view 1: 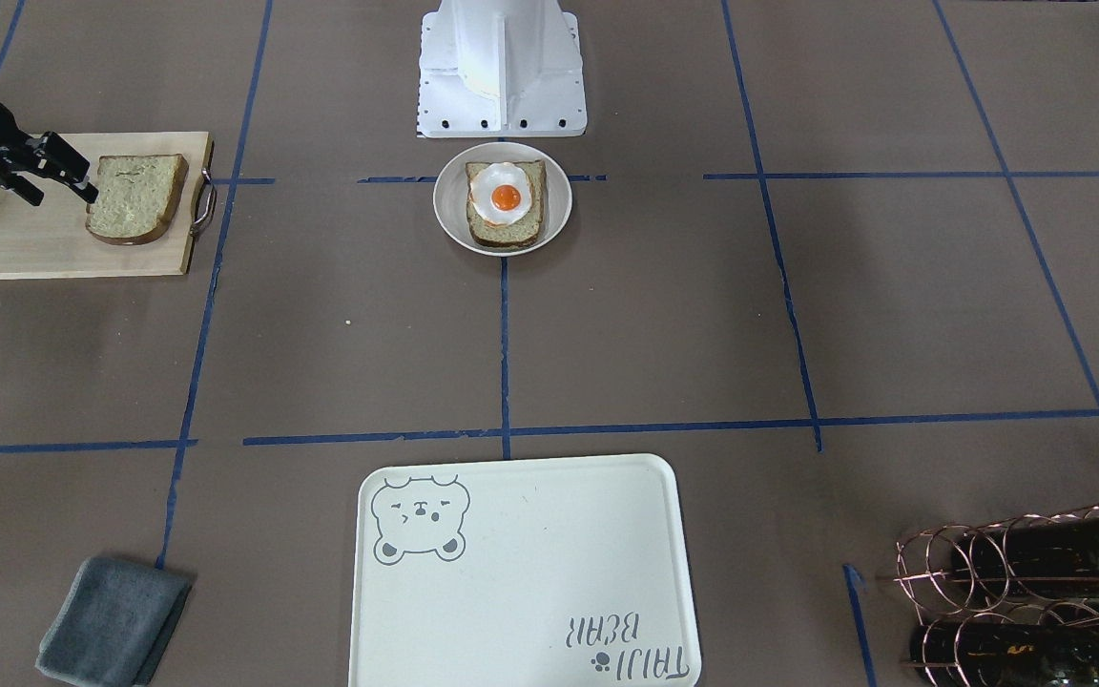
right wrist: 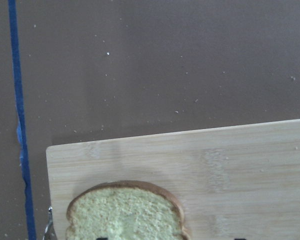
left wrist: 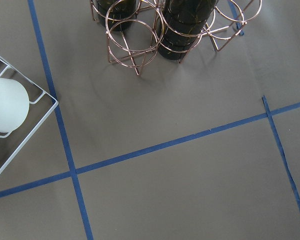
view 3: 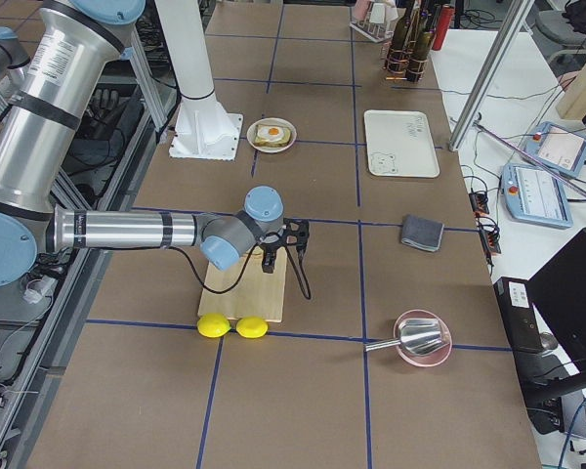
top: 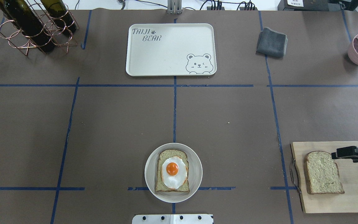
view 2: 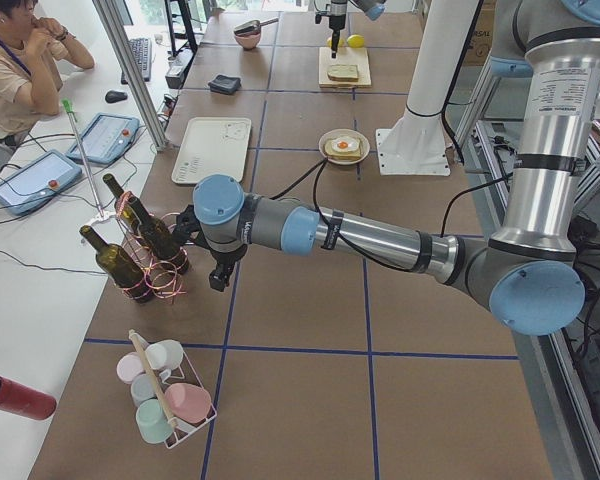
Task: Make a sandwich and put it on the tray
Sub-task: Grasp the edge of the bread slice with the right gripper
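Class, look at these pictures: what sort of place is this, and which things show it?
Probably a robotics lab: a left arm and a right arm at a table gridded with blue tape, and a person sitting by control tablets.

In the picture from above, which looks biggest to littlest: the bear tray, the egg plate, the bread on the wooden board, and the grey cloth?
1. Bear tray
2. Egg plate
3. Bread slice on the board
4. Grey cloth
The cloth lies farther from the camera, so the order of those last two is unsure.
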Action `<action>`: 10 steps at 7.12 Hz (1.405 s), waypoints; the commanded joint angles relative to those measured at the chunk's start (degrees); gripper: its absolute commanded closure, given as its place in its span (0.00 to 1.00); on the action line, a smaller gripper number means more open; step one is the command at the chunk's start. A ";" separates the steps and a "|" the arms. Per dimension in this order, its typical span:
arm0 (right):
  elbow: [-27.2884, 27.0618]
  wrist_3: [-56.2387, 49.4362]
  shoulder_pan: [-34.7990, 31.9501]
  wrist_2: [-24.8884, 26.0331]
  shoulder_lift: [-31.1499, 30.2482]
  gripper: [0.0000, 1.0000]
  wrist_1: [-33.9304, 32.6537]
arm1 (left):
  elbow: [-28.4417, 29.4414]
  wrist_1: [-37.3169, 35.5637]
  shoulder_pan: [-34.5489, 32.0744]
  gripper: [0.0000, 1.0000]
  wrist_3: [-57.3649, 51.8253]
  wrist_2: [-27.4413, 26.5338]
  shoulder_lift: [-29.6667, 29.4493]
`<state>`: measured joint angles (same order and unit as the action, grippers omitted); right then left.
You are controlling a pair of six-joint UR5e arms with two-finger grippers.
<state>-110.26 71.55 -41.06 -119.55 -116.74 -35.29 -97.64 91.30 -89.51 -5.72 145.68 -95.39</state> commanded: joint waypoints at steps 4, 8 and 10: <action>0.13 10.36 9.07 8.19 -2.25 0.27 4.86 | -0.36 0.63 0.04 0.00 0.01 -0.05 0.03; 0.74 12.47 10.21 8.10 -2.71 0.36 4.96 | -1.06 1.76 0.04 0.00 3.44 -0.22 0.12; 1.36 12.39 10.48 8.10 -2.62 0.39 4.96 | -1.06 1.86 0.04 0.00 3.53 -0.31 0.12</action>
<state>-109.17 83.98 -30.79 -111.40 -119.43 -30.33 -98.67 92.97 -89.47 -2.40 145.42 -95.29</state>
